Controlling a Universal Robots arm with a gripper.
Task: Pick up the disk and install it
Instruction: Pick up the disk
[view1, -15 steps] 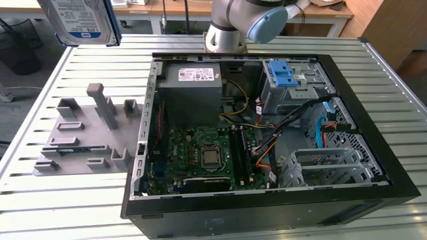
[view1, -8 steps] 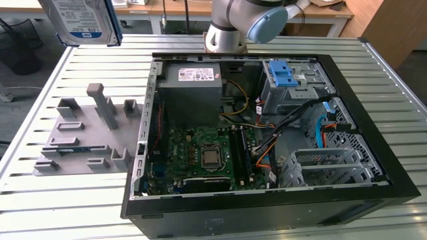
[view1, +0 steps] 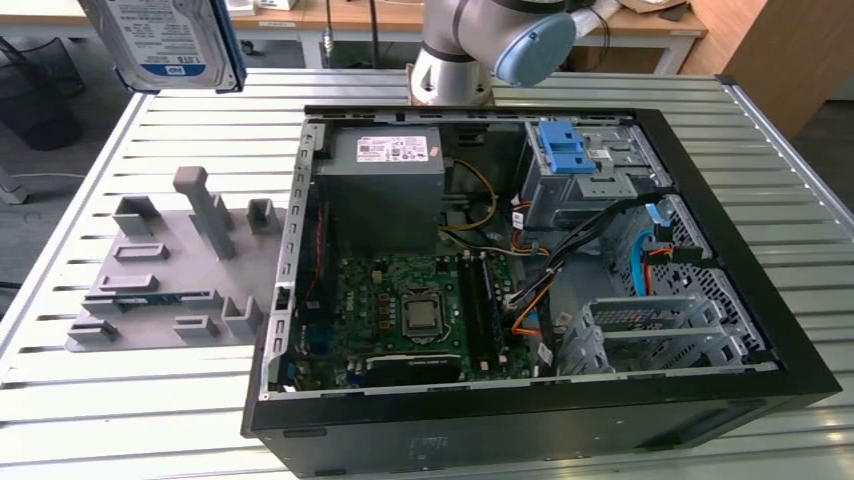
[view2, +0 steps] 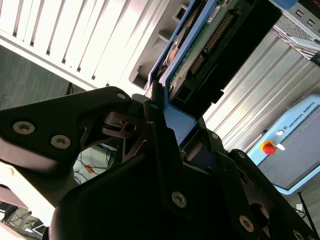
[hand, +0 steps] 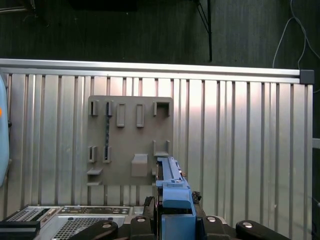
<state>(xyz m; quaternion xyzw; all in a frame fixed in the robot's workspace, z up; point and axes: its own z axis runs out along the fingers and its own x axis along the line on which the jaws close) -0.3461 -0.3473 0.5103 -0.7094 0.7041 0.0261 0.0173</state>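
Gripper (hand: 174, 204) closed tight on the disk's blue rail, fingers either side. The disk (view1: 167, 40) hangs above the slatted table (view1: 134, 420) at the exterior view's far left, well apart from the open computer case (view1: 534, 425), over the grey fixture plate (view1: 147, 285).

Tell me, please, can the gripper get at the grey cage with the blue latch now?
Probably yes: the case lies open and nothing covers the cage from above, though the gripper is shut on the disk.
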